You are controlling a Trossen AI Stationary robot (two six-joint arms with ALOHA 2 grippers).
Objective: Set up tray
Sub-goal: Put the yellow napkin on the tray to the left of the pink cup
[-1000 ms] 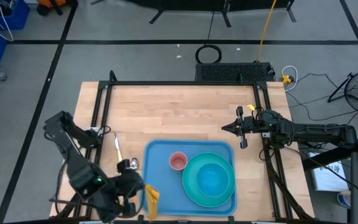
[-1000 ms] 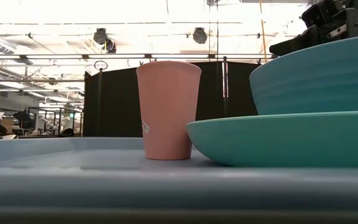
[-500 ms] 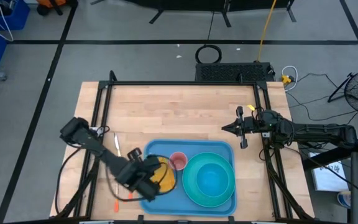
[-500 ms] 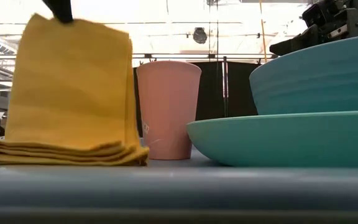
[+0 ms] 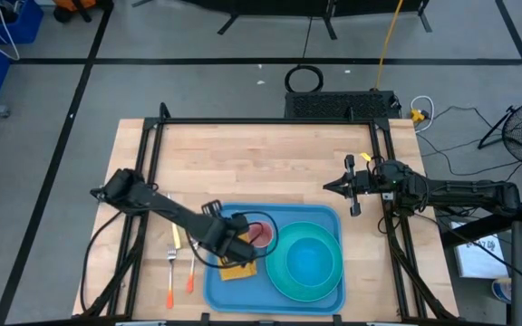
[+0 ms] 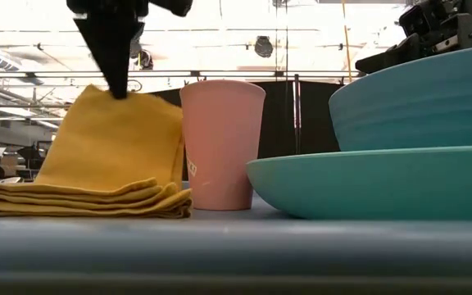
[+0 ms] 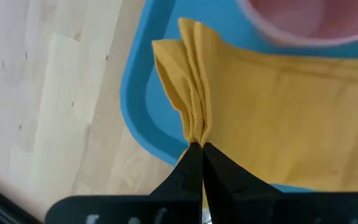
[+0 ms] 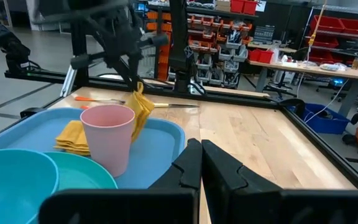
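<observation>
Now left gripper (image 5: 229, 246) clenched on yellow napkin (image 5: 236, 268), lower folds resting in tray (image 5: 333, 217) at table near edge, just left of pink cup (image 5: 259, 234); risk: dragging cloth tips cup. Bowl on teal plate (image 5: 279, 272) fills right half. Fork (image 5: 169, 276) lies left of tray. Right gripper (image 5: 343, 186) waits far right, fingers closed, empty

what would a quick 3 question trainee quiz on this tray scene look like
1. True or false: the left claw is shut on the yellow napkin.
2. What stands between the napkin and the teal plate in the low view?
3. Where is the right claw: A over the tray, B over bare table beyond the tray?

Key: 1 true; 2 the pink cup; 3 B
</observation>
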